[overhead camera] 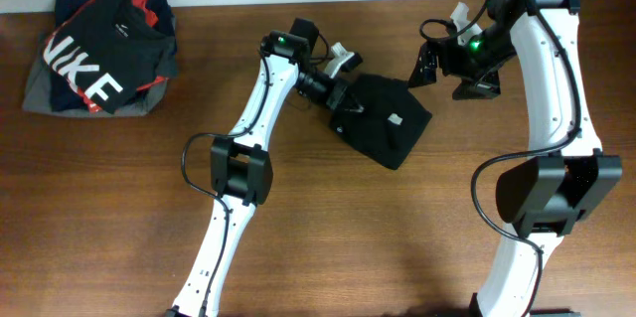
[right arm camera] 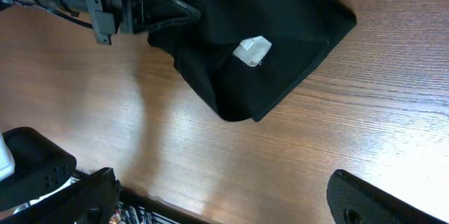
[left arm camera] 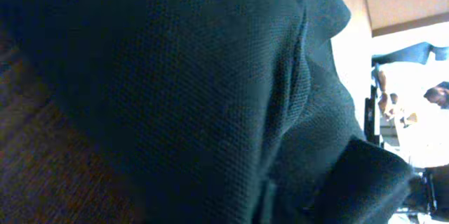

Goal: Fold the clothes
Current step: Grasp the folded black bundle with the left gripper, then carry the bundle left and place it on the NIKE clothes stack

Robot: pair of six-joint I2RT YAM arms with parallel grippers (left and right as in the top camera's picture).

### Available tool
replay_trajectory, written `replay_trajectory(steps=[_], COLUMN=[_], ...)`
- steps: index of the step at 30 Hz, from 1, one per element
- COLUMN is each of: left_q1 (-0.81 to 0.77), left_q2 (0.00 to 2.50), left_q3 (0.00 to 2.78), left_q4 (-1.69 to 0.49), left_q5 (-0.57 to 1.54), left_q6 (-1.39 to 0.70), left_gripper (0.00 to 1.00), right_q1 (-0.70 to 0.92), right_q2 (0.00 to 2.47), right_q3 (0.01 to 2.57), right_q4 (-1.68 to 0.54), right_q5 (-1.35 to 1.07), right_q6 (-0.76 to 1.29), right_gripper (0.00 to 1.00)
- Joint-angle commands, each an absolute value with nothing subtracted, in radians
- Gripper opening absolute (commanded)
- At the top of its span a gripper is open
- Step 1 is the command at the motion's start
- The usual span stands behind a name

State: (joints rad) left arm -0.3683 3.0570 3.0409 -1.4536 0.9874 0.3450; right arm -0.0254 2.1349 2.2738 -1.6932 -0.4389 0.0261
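Note:
The clothes are one black T-shirt (overhead camera: 390, 128), folded into a small packet on the wooden table just right of centre, with a white label (overhead camera: 395, 119) on top. My left gripper (overhead camera: 348, 100) is at the packet's left edge. In the right wrist view its fingers (right arm camera: 184, 13) come to a point, shut on the edge of the T-shirt (right arm camera: 280, 20). Black fabric (left arm camera: 210, 97) fills the left wrist view and hides the fingers. My right gripper (overhead camera: 447, 74) hovers behind and right of the shirt, open and holding nothing (right arm camera: 224, 196).
A pile of garments (overhead camera: 99, 54) lies at the back left corner: a black-and-red one with white NIKE letters on top of a grey folded one (overhead camera: 38, 96). The table's edge (right arm camera: 165, 199) shows in the right wrist view.

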Motion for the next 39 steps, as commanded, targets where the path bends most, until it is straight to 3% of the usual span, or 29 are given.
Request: replay_trajectory(steps=[1,6,13,26,39], left_q1=[-0.377,-0.377,-0.324,-0.102,0.081], left_q2=[3.095,3.092,3.092,2.973,2.832], left_q3=[3.039,3.048,3.123,3.14,3.14], left_q4=[-1.426,-1.386,-1.32,-1.222,-1.162], left_q5=[0.934,0.782,0.769,0.623,0.62], left_q6=[0.353,0.353,0.284,0.289,0.308], left_gripper=[0.0,0.0,0.0,0.0,0.0], right_q1=[-0.02,-0.02,-0.02,-0.02,-0.02], right_q2=[2.14,2.14,2.14,2.14,2.14], right_q3=[2.276,2.276,2.276,2.276,2.276], right_q4=[-1.699,-1.699,-1.699,-1.699,-1.699], right_q5=[-0.452,-0.452,-0.436,-0.433,-0.433], right_q6=[0.015,0.015,0.011,0.011,0.012], right_gripper=[0.99,0.99,0.99,0.99,0.99])
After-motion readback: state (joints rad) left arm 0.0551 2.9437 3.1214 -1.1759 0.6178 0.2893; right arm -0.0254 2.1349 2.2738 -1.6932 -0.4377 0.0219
